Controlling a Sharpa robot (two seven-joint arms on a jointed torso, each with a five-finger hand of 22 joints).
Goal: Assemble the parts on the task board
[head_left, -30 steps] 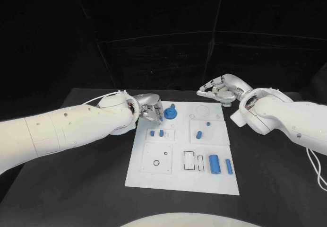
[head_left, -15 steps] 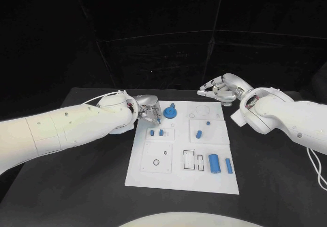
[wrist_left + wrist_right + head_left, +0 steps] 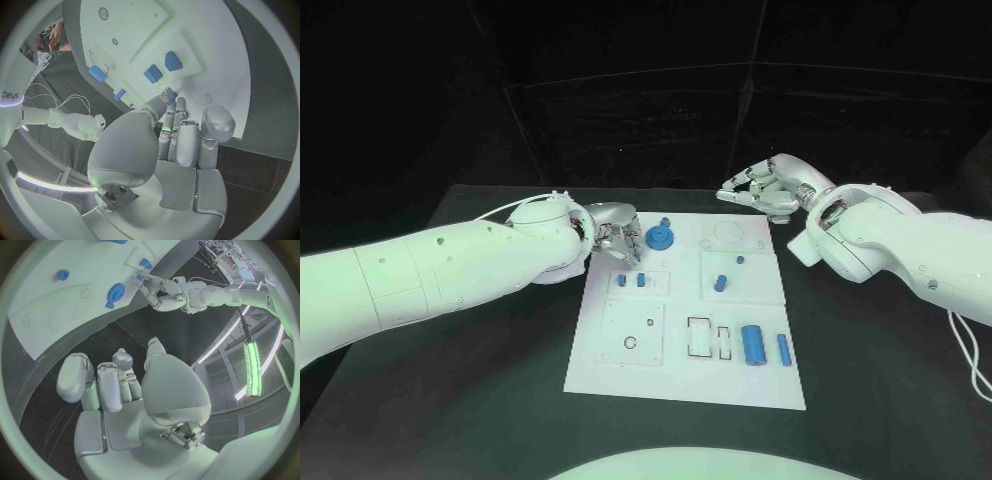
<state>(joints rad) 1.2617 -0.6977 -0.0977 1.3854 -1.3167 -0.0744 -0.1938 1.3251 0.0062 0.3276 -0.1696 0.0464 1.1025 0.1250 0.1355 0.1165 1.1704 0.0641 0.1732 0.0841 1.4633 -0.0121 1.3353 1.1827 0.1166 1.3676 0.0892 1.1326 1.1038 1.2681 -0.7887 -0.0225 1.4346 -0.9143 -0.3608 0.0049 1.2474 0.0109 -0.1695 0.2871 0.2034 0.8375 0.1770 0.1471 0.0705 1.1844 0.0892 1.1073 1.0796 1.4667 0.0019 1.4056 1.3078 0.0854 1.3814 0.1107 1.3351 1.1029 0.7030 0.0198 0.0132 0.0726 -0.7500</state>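
The white task board (image 3: 678, 370) lies in the middle of the black table. A round blue geared part (image 3: 659, 237) stands near its far edge. My left hand (image 3: 617, 240) hovers just left of that part, over the board's far left corner, fingers pointing down and holding a small blue peg. Below it lie two small blue blocks (image 3: 630, 281). A blue peg (image 3: 720, 284), a blue cylinder (image 3: 753, 346) and a blue bar (image 3: 783, 351) rest on the board's right half. My right hand (image 3: 764, 188) hangs off the board's far right corner, fingers loosely apart and holding nothing.
The board carries empty slots (image 3: 710, 339) and a plate with small holes (image 3: 635, 333). In the left wrist view my fingers (image 3: 181, 135) reach over the board's edge (image 3: 212, 90) toward the blue blocks (image 3: 162, 67). The right wrist view shows the geared part (image 3: 115, 292).
My left hand's fingers have shifted slightly over the board beside the geared part. The right hand and the parts on the board have stayed put.
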